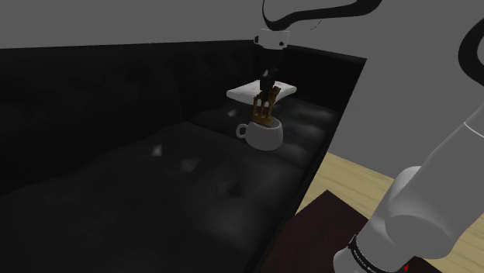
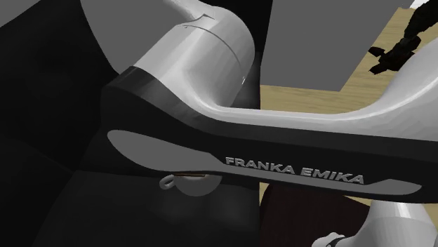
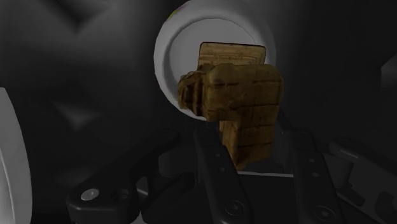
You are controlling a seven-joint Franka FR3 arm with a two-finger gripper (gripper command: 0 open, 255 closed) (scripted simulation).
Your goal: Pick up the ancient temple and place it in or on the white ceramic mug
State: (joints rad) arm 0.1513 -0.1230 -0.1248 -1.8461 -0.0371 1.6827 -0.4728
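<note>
You have the mug (image 1: 264, 135) standing on the seat of the sofa (image 1: 155, 182), near its far end and close to the seat's edge on the shoulder view's right, with a flat cushion (image 1: 247, 91) just behind it. The temple (image 1: 264, 108) hangs clasped between the fingers (image 3: 216, 170), directly above the mug's mouth. The floor (image 1: 350, 175) lies to the shoulder view's right of the sofa, and the stand (image 1: 314, 233) sits at the lower right.

A living room at home: a wide black sofa (image 1: 194, 194) (button-tufted), pale wooden floor (image 1: 357, 174), grey walls (image 1: 116, 23).
</note>
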